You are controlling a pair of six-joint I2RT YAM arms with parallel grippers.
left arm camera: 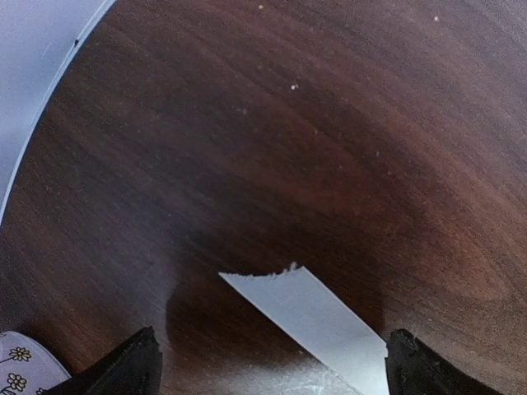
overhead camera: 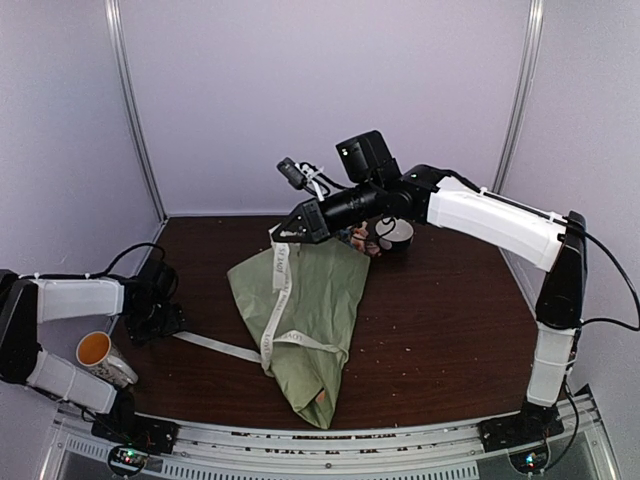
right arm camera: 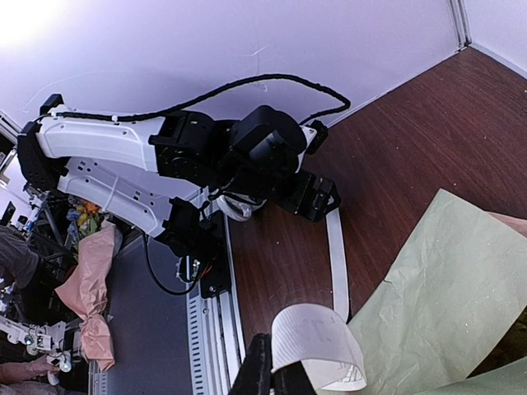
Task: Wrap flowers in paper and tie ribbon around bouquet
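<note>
The bouquet lies on the dark wooden table as a cone of sage-green paper, narrow end toward the near edge. A few blooms of the flowers peek out at its wide far end. The cream ribbon runs over the paper and loops round the cone. My right gripper is shut on its upper end, which curls over the fingers. The ribbon's other end lies flat on the table between the wide-open fingers of my left gripper, touching neither finger.
A white mug stands behind the bouquet under the right arm. Another mug with an orange inside lies beside the left arm's base; its flowered side shows in the left wrist view. White walls enclose the back and sides.
</note>
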